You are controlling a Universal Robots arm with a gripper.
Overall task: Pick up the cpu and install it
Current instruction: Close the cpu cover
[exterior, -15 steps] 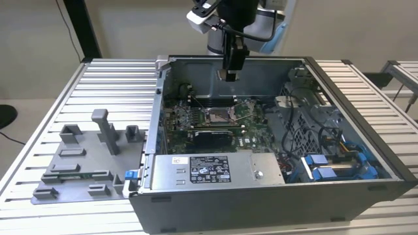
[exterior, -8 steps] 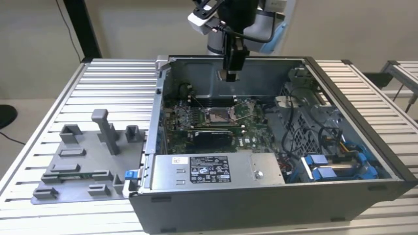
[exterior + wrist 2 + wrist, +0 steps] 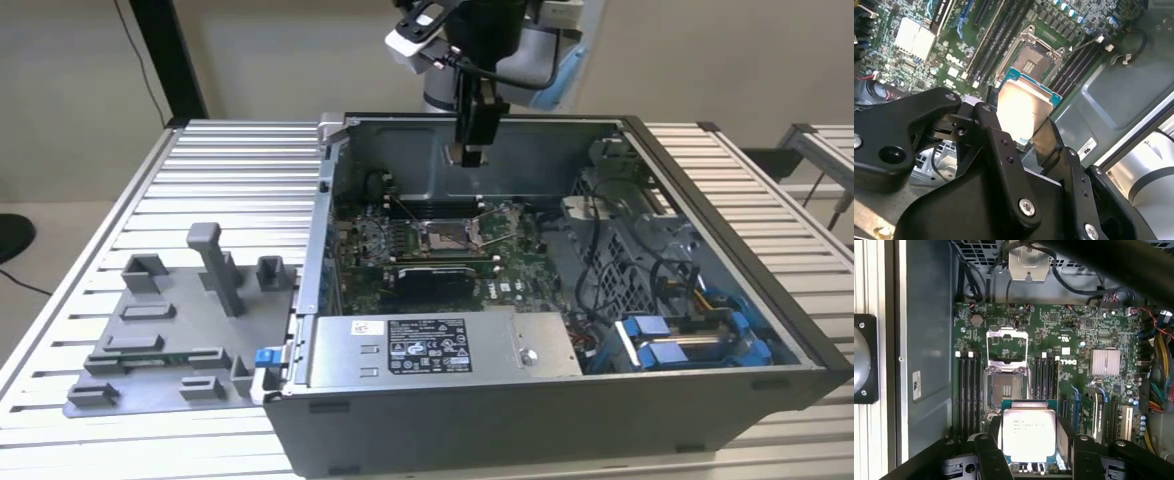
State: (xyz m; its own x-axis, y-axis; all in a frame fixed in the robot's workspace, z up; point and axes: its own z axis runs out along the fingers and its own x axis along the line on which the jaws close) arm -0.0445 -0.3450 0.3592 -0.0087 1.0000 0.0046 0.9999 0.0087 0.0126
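Note:
The cpu (image 3: 1029, 432), a small square chip with a pale metal top, sits between the black fingers of my gripper (image 3: 1029, 442), which is shut on it. It also shows in the second wrist view as a shiny plate with a teal edge (image 3: 1021, 107), with my gripper (image 3: 1016, 125) around it. In the exterior view my gripper (image 3: 466, 155) hangs inside the open computer case (image 3: 747, 390), above the green board. The open metal-framed socket (image 3: 1004, 390) (image 3: 1034, 57) (image 3: 441, 235) lies below the chip, its load plate (image 3: 1007, 342) flipped up. The chip is well clear of the socket.
A silver power supply box (image 3: 434, 345) fills the case's front. Blue drive brackets (image 3: 681, 340) and cables crowd the exterior view's right. Black memory slots (image 3: 966, 390) flank the socket, near a small heatsink (image 3: 1105, 362). A grey fixture tray (image 3: 174, 340) lies on the slatted table outside.

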